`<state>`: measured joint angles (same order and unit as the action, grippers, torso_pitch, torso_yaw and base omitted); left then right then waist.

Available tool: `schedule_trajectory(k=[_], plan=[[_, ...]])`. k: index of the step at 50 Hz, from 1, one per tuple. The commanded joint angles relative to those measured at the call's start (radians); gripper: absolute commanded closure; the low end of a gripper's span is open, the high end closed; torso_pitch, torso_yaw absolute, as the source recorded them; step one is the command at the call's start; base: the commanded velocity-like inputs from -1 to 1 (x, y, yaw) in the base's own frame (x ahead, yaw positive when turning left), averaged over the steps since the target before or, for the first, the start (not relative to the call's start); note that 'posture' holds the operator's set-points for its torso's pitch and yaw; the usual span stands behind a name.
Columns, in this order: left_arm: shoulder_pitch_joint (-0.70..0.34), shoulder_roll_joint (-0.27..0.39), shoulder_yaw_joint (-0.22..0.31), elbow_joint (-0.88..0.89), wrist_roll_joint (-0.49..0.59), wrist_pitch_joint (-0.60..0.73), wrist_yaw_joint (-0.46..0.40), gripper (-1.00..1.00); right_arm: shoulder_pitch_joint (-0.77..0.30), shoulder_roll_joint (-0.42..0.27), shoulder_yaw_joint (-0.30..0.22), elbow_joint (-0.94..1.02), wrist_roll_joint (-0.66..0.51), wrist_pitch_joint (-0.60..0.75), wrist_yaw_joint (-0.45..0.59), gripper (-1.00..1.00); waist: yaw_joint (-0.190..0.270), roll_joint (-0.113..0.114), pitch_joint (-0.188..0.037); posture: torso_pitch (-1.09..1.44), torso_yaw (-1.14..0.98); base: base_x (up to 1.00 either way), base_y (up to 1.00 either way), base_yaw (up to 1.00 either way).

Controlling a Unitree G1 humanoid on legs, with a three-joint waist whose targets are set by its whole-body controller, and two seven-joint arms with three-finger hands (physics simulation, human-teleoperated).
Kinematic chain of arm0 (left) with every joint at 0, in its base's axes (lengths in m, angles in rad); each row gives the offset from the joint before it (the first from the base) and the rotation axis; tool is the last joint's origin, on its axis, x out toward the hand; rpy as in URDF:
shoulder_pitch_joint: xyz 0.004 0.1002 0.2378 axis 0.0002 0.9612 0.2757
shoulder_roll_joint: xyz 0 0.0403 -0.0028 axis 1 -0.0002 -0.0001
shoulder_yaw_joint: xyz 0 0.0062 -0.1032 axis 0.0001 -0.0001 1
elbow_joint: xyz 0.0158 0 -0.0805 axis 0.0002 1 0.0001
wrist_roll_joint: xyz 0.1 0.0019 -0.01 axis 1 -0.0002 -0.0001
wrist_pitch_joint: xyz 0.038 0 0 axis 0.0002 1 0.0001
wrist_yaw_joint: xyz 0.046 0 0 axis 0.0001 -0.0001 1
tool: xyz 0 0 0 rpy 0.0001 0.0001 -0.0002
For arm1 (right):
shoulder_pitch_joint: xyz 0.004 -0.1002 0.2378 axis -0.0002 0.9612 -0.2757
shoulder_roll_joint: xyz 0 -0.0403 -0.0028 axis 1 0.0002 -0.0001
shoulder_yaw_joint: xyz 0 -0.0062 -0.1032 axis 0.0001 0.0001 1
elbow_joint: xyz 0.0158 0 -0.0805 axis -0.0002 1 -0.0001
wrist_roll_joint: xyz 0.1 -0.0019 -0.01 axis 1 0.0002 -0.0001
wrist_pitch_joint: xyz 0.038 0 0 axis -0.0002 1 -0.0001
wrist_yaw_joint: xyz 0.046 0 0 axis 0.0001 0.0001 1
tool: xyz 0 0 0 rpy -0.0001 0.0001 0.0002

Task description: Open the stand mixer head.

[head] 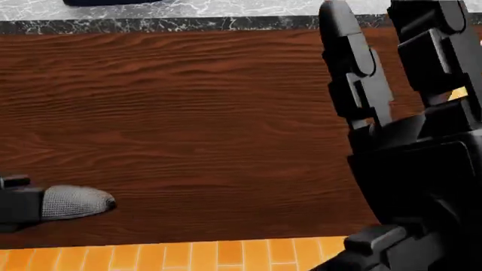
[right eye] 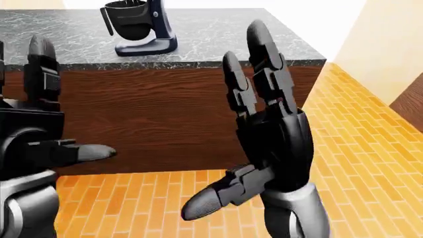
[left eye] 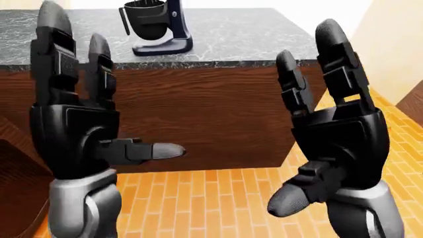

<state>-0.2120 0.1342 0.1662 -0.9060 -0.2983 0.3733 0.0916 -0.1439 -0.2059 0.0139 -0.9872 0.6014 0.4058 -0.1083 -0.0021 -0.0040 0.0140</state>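
Note:
A dark navy stand mixer (left eye: 158, 30) with its bowl stands on the grey marble counter (left eye: 251, 34) at the top of the left-eye view. The frame's top edge cuts off its head. Both of my hands are raised close to the cameras, well short of the counter and touching nothing. My left hand (left eye: 109, 84) is open, its fingers pointing up and its thumb sticking out to the right. My right hand (left eye: 304, 114) is open too, fingers spread upward and thumb low. In the head view the right hand (head: 407, 141) fills the right side.
The counter's dark wood panel (left eye: 211, 119) faces me above an orange brick floor (left eye: 218, 198). A beige wall (right eye: 390, 44) runs along the right. Dark wooden furniture shows at the lower left (left eye: 16, 188) and at the right edge (left eye: 413, 104).

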Motion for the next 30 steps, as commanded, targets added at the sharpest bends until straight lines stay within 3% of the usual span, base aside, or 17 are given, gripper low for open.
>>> schedule_trajectory(k=[1,4,7,15,30], plan=[[-0.058,0.023,0.029,-0.131,-0.087,0.129,0.083,-1.00,-0.051,-0.119,0.022,-0.058,0.185,-0.070,-0.227,-1.00,0.001,0.003,-0.027,0.00,0.00,0.00,0.00,0.00],[-0.056,0.015,0.029,-0.132,-0.081,0.131,0.075,-1.00,-0.052,-0.162,0.036,-0.060,0.206,-0.101,-0.259,-1.00,0.001,0.000,-0.001,0.00,0.00,0.00,0.00,0.00],[-0.058,0.012,0.028,-0.135,-0.078,0.134,0.072,-1.00,-0.053,-0.170,0.038,-0.060,0.212,-0.106,-0.264,-1.00,0.006,-0.002,-0.011,0.00,0.00,0.00,0.00,0.00],[-0.056,0.009,0.027,-0.136,-0.075,0.135,0.068,-1.00,-0.050,-0.176,0.041,-0.060,0.212,-0.112,-0.263,-1.00,0.006,-0.010,0.009,0.00,0.00,0.00,0.00,0.00],[-0.054,0.009,0.027,-0.135,-0.076,0.135,0.067,-1.00,-0.050,-0.176,0.041,-0.060,0.213,-0.109,-0.266,-1.00,0.008,-0.012,0.007,0.00,0.00,0.00,0.00,0.00]])
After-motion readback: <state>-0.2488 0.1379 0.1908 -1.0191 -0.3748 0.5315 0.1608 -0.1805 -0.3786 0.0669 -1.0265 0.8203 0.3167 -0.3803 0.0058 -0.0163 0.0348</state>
